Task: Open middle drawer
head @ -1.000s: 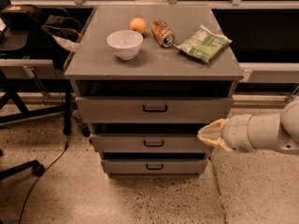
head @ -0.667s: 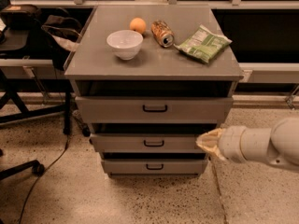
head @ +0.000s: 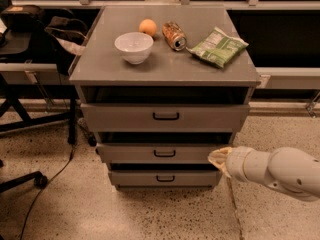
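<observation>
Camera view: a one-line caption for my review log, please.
Cream gripper at the right end of the grey metal middle drawer, well right of its small dark loop handle.

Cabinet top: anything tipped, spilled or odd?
The can lies on its side between the orange and the bag; no spill shows. The bowl stands upright. The tool is at the right end of the middle drawer, off its handle.
</observation>
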Controlling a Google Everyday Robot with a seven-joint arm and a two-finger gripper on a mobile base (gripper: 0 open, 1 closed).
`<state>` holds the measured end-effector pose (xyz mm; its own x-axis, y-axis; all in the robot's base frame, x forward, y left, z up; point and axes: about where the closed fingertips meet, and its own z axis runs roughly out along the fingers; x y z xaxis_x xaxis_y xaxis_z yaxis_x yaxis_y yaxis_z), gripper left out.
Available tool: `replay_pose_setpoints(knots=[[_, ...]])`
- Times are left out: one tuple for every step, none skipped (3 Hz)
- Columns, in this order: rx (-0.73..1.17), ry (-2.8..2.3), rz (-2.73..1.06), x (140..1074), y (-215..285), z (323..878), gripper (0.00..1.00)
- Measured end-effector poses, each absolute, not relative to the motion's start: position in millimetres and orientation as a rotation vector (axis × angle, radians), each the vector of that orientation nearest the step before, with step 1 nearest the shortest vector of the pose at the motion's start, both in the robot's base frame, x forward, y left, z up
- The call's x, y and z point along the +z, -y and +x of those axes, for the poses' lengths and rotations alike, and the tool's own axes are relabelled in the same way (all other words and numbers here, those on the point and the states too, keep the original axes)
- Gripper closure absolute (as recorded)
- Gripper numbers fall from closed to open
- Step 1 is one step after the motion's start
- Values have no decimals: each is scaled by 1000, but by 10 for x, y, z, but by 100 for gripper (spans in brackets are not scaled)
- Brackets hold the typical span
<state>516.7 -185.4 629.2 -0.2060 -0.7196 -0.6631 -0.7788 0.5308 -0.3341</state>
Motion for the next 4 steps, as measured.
replay_pose_setpoints(knots=[[59, -1967, -1201, 6071, 1864, 5293, 100], [25, -1994, -1206, 5795, 1838, 5604, 100], [25, -1994, -1205, 5794, 1838, 5604, 100], [33, -1993, -1111, 5660, 1817, 5702, 100]])
